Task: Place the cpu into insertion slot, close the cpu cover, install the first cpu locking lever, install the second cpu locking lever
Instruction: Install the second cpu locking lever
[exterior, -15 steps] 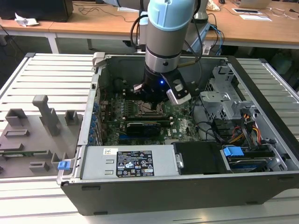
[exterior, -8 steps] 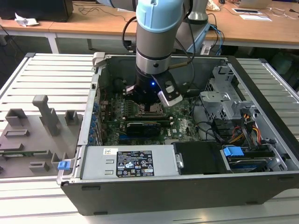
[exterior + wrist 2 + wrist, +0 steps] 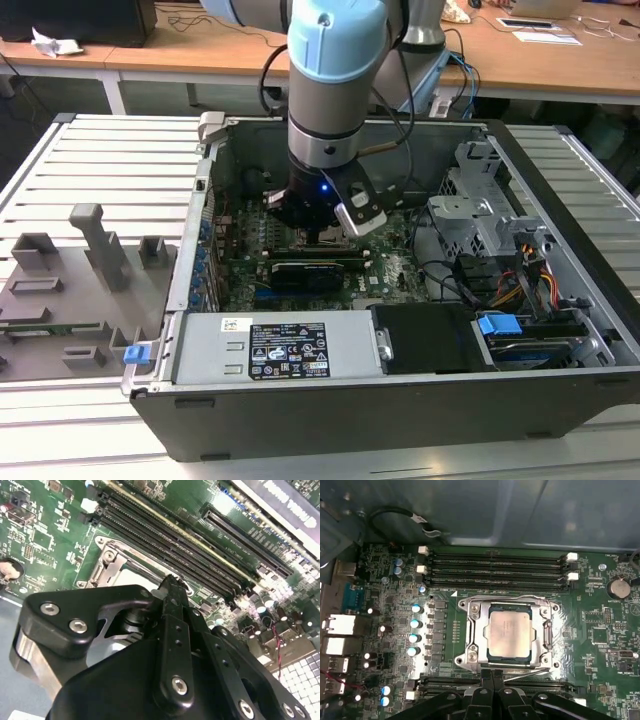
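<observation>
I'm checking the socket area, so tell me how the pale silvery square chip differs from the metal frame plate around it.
The pale silvery square chip is solid, smooth and matte beige; the silvery metal frame plate is an open frame with a large central window, shinier and ridged. The chip is smaller and sits inside that window. Both are square and lie flat on the green circuit board.

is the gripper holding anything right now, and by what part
Cannot be told. The gripper sits at the edge of the cpu cover, over the seated cpu.

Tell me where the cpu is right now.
In the first wrist view the cpu lies flat in the insertion slot, framed by the closed cpu cover, between two banks of long black memory slots, with the gripper beside the socket.
</observation>
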You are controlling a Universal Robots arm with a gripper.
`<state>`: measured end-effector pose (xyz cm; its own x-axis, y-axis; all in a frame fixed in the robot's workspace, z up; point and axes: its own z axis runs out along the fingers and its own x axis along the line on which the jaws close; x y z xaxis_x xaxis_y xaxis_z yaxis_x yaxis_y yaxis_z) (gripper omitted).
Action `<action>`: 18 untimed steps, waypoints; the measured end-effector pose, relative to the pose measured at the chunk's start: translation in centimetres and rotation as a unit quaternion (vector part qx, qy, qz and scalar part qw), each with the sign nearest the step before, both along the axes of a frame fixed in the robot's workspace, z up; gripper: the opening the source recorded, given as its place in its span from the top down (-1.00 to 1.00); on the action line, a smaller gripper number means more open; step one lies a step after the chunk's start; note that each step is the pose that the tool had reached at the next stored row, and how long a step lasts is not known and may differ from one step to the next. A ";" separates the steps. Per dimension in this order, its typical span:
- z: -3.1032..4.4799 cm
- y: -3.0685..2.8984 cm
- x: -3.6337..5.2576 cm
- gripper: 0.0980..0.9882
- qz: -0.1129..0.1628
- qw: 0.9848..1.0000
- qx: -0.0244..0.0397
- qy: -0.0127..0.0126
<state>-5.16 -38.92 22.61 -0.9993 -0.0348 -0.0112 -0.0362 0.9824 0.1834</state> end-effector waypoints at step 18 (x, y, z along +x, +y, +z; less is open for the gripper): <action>-1.31 -1.05 -1.43 0.98 0.009 1.000 0.023 0.000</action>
